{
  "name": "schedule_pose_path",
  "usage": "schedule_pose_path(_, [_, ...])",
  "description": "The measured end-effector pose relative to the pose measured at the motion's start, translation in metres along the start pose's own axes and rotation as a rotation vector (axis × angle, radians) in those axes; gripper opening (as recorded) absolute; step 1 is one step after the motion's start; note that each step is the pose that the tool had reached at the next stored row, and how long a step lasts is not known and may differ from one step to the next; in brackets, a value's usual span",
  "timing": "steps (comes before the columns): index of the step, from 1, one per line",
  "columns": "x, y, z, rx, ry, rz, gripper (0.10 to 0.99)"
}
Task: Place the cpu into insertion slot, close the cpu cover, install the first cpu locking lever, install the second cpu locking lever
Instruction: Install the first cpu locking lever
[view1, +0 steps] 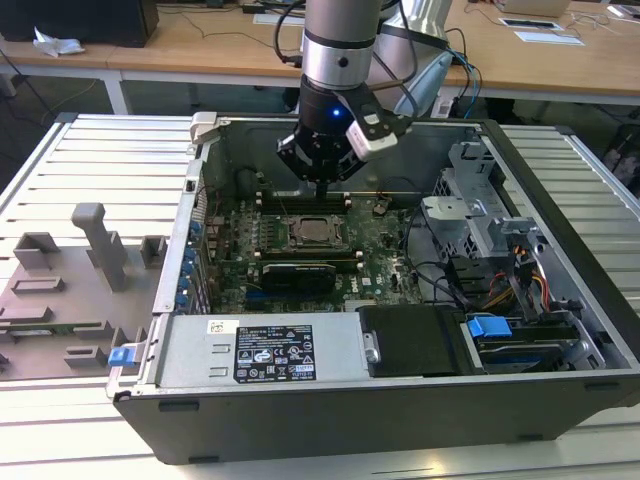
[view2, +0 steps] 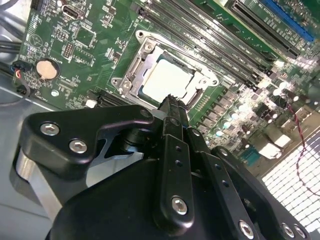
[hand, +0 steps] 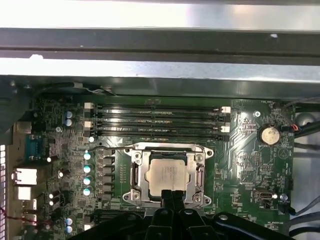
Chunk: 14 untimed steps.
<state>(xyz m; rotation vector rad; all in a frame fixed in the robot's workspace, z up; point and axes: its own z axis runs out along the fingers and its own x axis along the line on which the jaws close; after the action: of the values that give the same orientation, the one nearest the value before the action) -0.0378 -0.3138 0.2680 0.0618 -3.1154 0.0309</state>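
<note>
The cpu (hand: 169, 175) lies flat in the insertion slot (hand: 207, 151) on the green motherboard, its silver-grey top facing up. It also shows as the cpu (view2: 167, 82) and as the cpu (view1: 312, 232). The cpu cover (hand: 170, 148) lies down around the chip as a silvery frame, seen too as the cpu cover (view2: 145, 60). I cannot tell how the locking levers stand. My gripper (hand: 172, 196) hangs just above the socket's edge, shut with nothing between its fingers. The gripper (view2: 172, 105) points at the frame's rim, and the gripper (view1: 322, 188) is inside the open case.
Long memory slots (hand: 160, 120) run beside the socket toward the case wall (hand: 160, 50). A black card (view1: 297, 275) sits on the other side of the socket. The power supply (view1: 270, 350) and drive cage (view1: 480, 215) crowd the case. Grey fixtures (view1: 90, 240) stand on the table.
</note>
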Motion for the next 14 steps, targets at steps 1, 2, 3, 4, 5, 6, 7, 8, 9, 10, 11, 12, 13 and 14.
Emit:
schedule_pose_path(1, [0.0000,0.0000,0.0000,0.000,-0.0002,-0.008,0.106])
schedule_pose_path(2, [0.0000,0.0000,0.0000,0.000,-0.0003,-0.015,0.106])
schedule_pose_path(3, [0.0000,0.0000,0.0000,0.001,-0.0004,-0.025,0.106])
schedule_pose_path(4, [0.0000,0.0000,0.0000,0.001,-0.0006,-0.033,0.106])
schedule_pose_path(5, [0.0000,0.0000,0.0000,0.001,-0.0008,-0.044,0.106])
schedule_pose_path(6, [0.0000,0.0000,0.0000,0.001,-0.0010,-0.052,0.106])
schedule_pose_path(7, [0.0000,0.0000,0.0000,0.002,-0.0012,-0.064,0.106])
schedule_pose_path(8, [0.0000,0.0000,0.0000,0.002,-0.0015,-0.074,0.106])
schedule_pose_path(9, [0.0000,0.0000,0.0000,0.002,-0.0017,-0.087,0.106])
schedule_pose_path(10, [0.0000,0.0000,0.0000,-0.003,-0.0024,-0.098,0.106])
schedule_pose_path(11, [0.0000,0.0000,0.0000,-0.023,-0.0041,-0.098,0.106])
schedule_pose_path(12, [0.0000,0.0000,0.0000,-0.033,-0.0049,-0.098,0.106])
schedule_pose_path(13, [0.0000,0.0000,0.0000,-0.034,-0.0051,-0.098,0.106])
schedule_pose_path(14, [0.0000,0.0001,0.0000,-0.034,-0.0052,-0.098,0.106])
